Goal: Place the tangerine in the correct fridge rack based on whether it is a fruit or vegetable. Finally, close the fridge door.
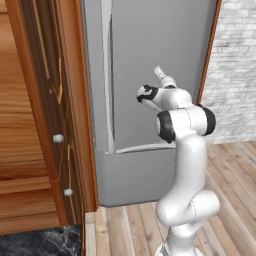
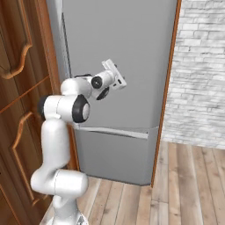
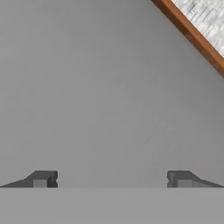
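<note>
We face shut fridge door point(image 2: 118, 48); gripper point(image 3: 111, 178) spread wide, grasping nothing. Brick wall point(image 2: 200, 74) right, wood cabinet point(image 1: 30, 125) left, plank floor point(image 2: 184, 184).

fridge door point(image 1: 150, 60): tall plain grey slab, standing shut and flush in its frame, facing the gripper point(image 3: 111, 179) straight ahead and close
surface: smooth, filling the space beyond the wide-apart fingertips
edge: brown frame running along its right side
</note>
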Motion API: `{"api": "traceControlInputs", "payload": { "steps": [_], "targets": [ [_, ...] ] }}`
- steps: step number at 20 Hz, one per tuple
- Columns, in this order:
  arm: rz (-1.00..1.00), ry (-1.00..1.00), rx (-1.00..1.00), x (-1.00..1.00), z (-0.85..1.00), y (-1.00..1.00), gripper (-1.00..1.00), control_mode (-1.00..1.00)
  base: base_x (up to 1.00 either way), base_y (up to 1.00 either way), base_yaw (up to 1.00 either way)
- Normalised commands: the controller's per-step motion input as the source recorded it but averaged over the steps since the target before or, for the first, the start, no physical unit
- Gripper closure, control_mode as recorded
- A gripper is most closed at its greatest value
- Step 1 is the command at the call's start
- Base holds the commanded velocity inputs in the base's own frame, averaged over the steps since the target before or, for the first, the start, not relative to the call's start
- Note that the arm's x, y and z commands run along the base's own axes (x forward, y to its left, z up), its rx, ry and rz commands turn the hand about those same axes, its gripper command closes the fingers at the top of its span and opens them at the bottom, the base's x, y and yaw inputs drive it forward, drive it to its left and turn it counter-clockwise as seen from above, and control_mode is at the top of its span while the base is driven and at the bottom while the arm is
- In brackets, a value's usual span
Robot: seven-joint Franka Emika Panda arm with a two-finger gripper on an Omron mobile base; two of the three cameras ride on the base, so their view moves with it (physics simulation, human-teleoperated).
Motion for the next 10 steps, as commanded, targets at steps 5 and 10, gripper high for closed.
{"api": "traceControlInputs", "payload": {
  "steps": [5,10],
  "targets": [
    [-0.25,0.04,0.15,0.98,0.79,0.06,-1.00,-1.00,0.00,0.00,0.00],
    [-0.12,0.14,0.12,1.00,0.80,0.00,-1.00,-1.00,0.00,0.00,0.00]
  ]
}}
